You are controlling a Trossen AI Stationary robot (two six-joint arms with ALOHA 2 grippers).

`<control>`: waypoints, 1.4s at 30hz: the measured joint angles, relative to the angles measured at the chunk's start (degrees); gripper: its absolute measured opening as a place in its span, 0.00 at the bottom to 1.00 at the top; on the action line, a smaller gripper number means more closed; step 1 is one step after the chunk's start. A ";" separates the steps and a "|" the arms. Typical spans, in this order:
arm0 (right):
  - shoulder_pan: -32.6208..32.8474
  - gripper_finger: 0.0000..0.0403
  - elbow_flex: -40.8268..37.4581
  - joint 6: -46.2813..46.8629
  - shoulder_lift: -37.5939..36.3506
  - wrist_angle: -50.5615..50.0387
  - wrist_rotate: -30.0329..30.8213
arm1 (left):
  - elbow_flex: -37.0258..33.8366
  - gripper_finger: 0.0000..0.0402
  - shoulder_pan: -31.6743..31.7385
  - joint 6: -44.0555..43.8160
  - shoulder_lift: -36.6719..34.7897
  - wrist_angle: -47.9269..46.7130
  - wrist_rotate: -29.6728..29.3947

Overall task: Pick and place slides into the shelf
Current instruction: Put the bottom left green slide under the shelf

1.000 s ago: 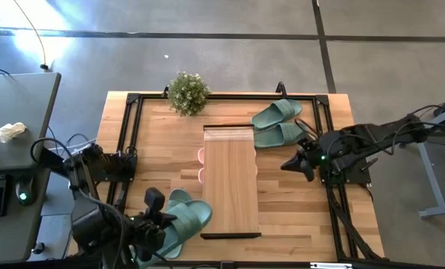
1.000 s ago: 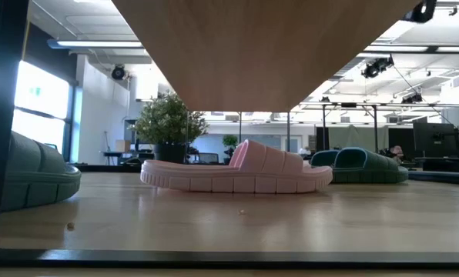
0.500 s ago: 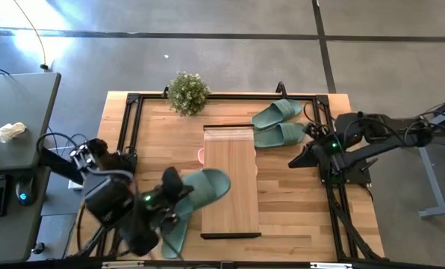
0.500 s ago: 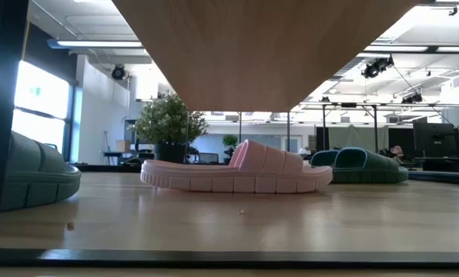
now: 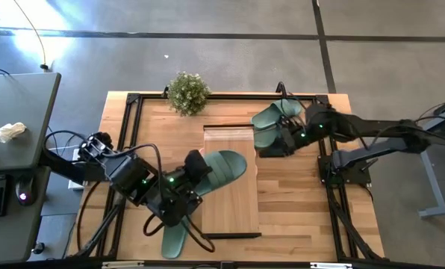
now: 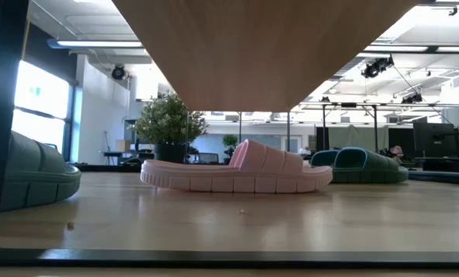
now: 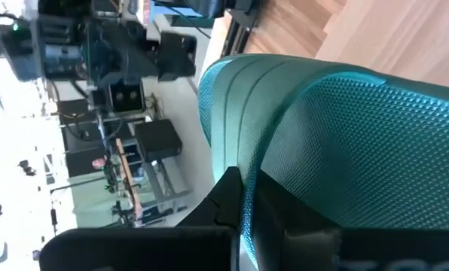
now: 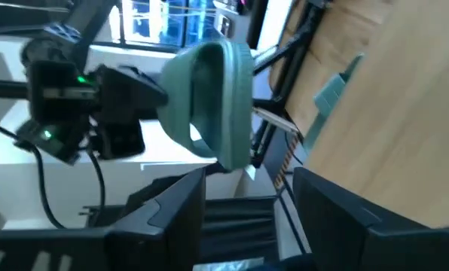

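My left gripper (image 5: 191, 178) is shut on a sage-green slide (image 5: 221, 167), held up over the left edge of the light-wood shelf (image 5: 231, 196). Its mate (image 5: 173, 236) lies on the table near the front left. My right gripper (image 5: 281, 142) is open, its fingers (image 8: 181, 202) apart, held high over the near side of the other green pair (image 5: 273, 115) at the far right, pointing toward the slide in my left gripper. A pink slide (image 6: 237, 175) rests on its sole on the table under the shelf; its edge peeks out in the high view (image 5: 201, 155). My left gripper pinches the green slide at its end nearest the arm (image 7: 248, 197), with one dark finger (image 7: 226, 197) on either side. The fingers come from the table's near left, slanting toward the shelf. The slide is lifted clear and points out over the shelf's top.
A potted plant (image 5: 187, 93) stands at the table's far edge, left of the shelf. A black frame (image 5: 125, 149) runs around the tabletop. A grey side desk (image 5: 13, 127) stands to the left of the table.
My left gripper has lifted one green slide off the near left of the table and carried it toward the far right, up over the shelf's left edge; its mate stays on the table. My right gripper has gone toward the table's left and far edge, up high toward the slide in my left gripper.
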 joint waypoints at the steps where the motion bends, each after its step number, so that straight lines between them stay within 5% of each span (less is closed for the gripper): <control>1: -0.77 0.48 0.00 -0.19 0.64 1.06 -0.98 | -0.02 0.00 0.27 0.23 0.02 0.01 0.08; 14: -2.84 0.48 -0.04 1.54 10.18 11.98 -9.53 | -0.11 0.00 1.90 3.72 0.94 1.40 2.07; 25: -2.85 0.46 -0.07 1.14 12.32 13.53 -10.63 | -0.07 0.00 3.63 4.99 3.06 1.90 2.29; 38: -3.14 0.06 -0.07 -3.80 12.54 11.06 -9.01 | -0.04 0.05 3.65 5.34 3.32 2.77 2.15; 42: -3.28 0.04 -0.07 -5.40 12.54 8.94 -9.30 | -0.04 0.11 3.52 3.89 3.32 2.77 2.63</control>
